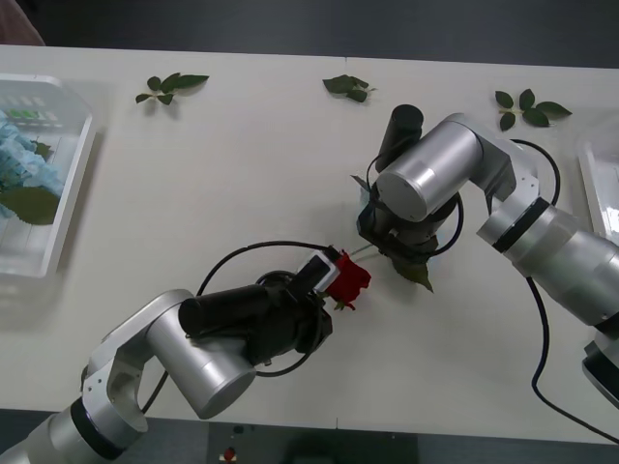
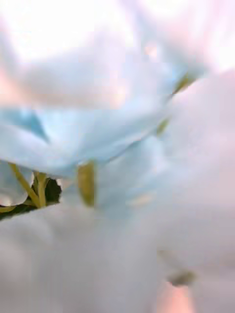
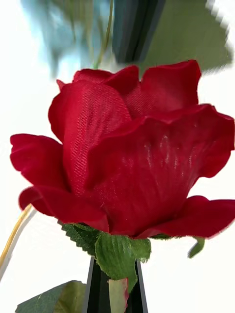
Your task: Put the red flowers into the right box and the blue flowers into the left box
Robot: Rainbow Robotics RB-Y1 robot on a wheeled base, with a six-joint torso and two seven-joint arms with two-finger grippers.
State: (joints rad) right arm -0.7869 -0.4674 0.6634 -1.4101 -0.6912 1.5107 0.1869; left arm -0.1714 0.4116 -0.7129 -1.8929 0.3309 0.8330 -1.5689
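A red flower (image 1: 350, 280) lies at the table's middle front, its bloom (image 3: 132, 151) close before my left wrist camera. My left gripper (image 1: 332, 287) is shut on its stem just under the bloom, the dark fingers (image 3: 98, 293) meeting at the green calyx. My right gripper (image 1: 389, 235) hangs right behind it, low over a blue flower whose pale petals (image 2: 98, 132) crowd the right wrist view and whose large leaf (image 1: 416, 275) sticks out below the wrist. The left box (image 1: 75, 193) at the far left holds blue flowers (image 1: 24, 164). The right box (image 1: 598, 184) peeks in at the right edge.
Loose green leaf sprigs lie along the table's far side: one at the left (image 1: 172, 87), one at the centre (image 1: 348, 87), one at the right (image 1: 530, 106). Black cables loop beside both arms. The two wrists are close together.
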